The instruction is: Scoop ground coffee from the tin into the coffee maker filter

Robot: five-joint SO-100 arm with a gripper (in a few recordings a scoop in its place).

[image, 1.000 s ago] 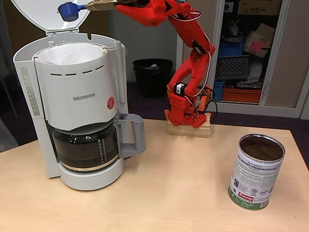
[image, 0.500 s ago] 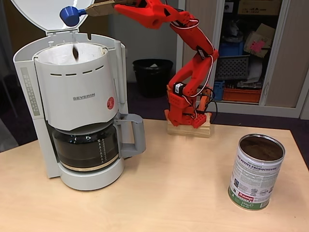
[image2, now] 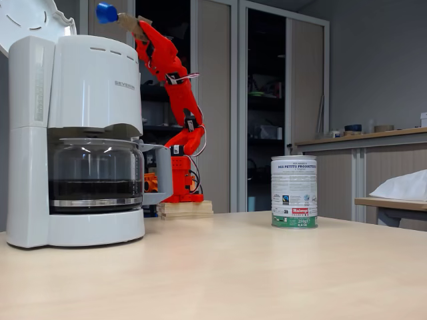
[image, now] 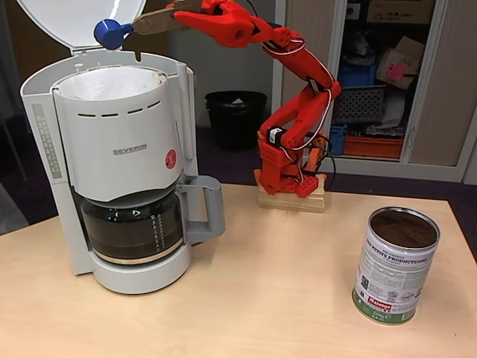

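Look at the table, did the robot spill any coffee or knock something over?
Nothing stands out. The wooden table shows no spilled grounds, the tin stands upright with its ground coffee inside, and the coffee maker is upright with its lid open. The gripper holds a blue scoop above the filter.

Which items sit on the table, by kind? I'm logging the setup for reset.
White drip coffee machine with glass carafe: 1
Shiny metal tin of ground coffee: 1
Red robot arm on wooden block, holding blue scoop: 1
Total: 3
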